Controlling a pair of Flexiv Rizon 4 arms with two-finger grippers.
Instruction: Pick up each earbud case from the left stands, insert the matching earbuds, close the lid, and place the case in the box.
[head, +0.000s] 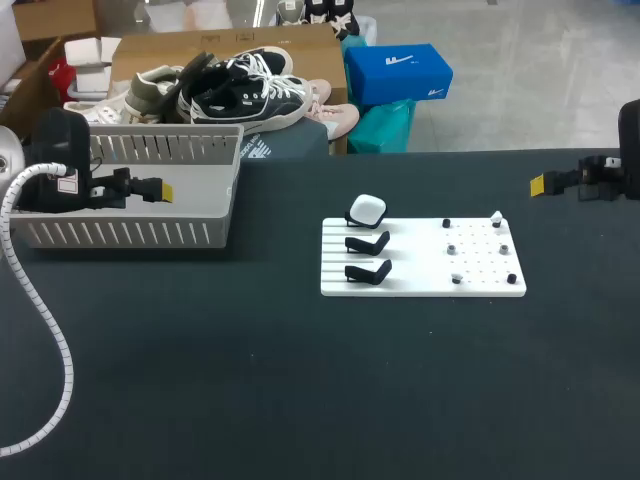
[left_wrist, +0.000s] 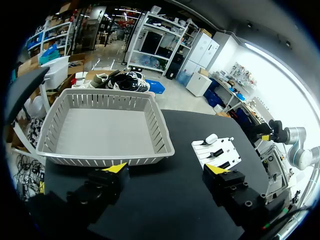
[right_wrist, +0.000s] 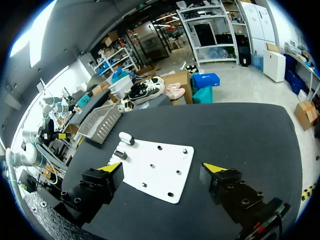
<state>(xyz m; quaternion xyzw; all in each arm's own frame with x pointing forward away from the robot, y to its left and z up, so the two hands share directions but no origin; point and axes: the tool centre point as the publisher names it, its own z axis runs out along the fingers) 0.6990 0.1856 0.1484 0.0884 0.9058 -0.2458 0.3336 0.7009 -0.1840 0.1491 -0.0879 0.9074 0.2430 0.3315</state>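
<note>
There's the white earbud case (head: 367, 209), perched on the rearmost of three black stands (head: 367, 257) at the left end of the white board (head: 420, 283). The left tool (head: 163, 189) hangs well left of the board, above the grey basket (head: 130, 235), its fingers spread and holding nothing. The right tool (head: 538, 184) hovers just past the board's right end, also released, over the dark surface (head: 300, 380).

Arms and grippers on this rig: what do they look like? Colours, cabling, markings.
The left gripper and right gripper are black and blocky, with two fingers each and bright yellow wedge tips. The left arm's black wrist carries a white label and a white ribbed cable.
</note>
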